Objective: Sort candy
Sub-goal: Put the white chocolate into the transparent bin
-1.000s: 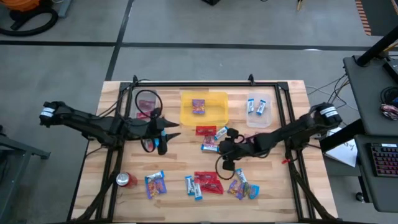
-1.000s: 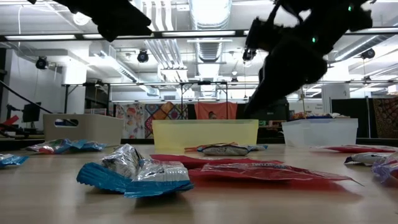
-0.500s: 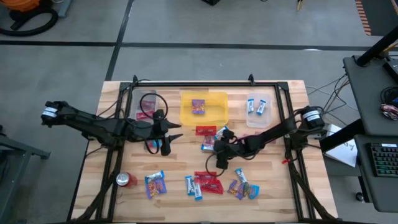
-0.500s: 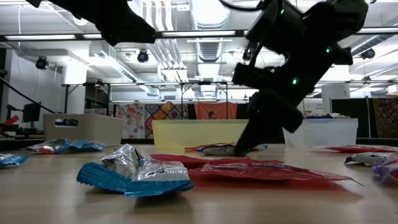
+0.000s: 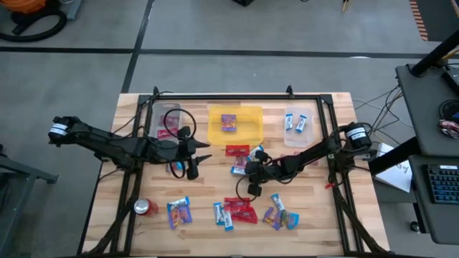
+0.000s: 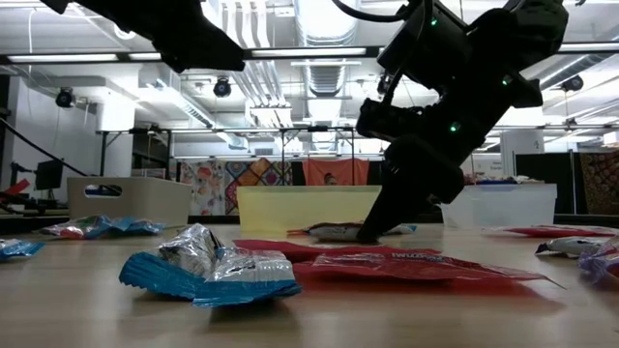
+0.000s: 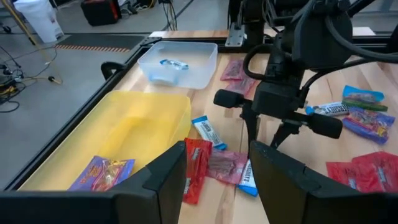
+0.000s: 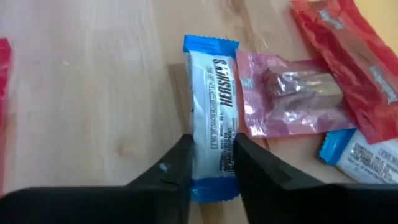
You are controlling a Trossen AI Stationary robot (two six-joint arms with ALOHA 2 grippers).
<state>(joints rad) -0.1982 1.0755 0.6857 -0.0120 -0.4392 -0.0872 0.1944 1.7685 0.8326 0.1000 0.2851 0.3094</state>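
Observation:
My right gripper (image 8: pixel 212 165) is down on the table in the middle (image 5: pixel 247 170), shut on a slim blue-and-white bar (image 8: pixel 211 106). A pink-wrapped sweet (image 8: pixel 292 102) and a red packet (image 8: pixel 348 56) lie right beside the bar. My left gripper (image 5: pixel 199 152) hovers open and empty to the left of the middle, above the table. More candy (image 5: pixel 237 211) lies scattered toward the near edge, resting flat on the wood. My right gripper pinches the blue-and-white bar's two long sides (image 8: pixel 214 155) between its two fingers, near the end closest to the wrist. The fingers (image 6: pixel 372 227) come slanting down from the table's right. The bar lies flat on the table.
Three bins stand along the far edge: a yellow bin (image 5: pixel 251 132) with a purple packet (image 5: pixel 229 122), a clear bin (image 5: pixel 298 136) with blue-and-white bars, and a bin at the left (image 5: pixel 168 115) with red packets. A red soda can (image 5: pixel 145 207) stands near the front left.
My right gripper has gone down and toward the table's left, from above the candy to the table top, and its fingers now stand on either side of the blue-and-white bar. My left gripper has barely moved.

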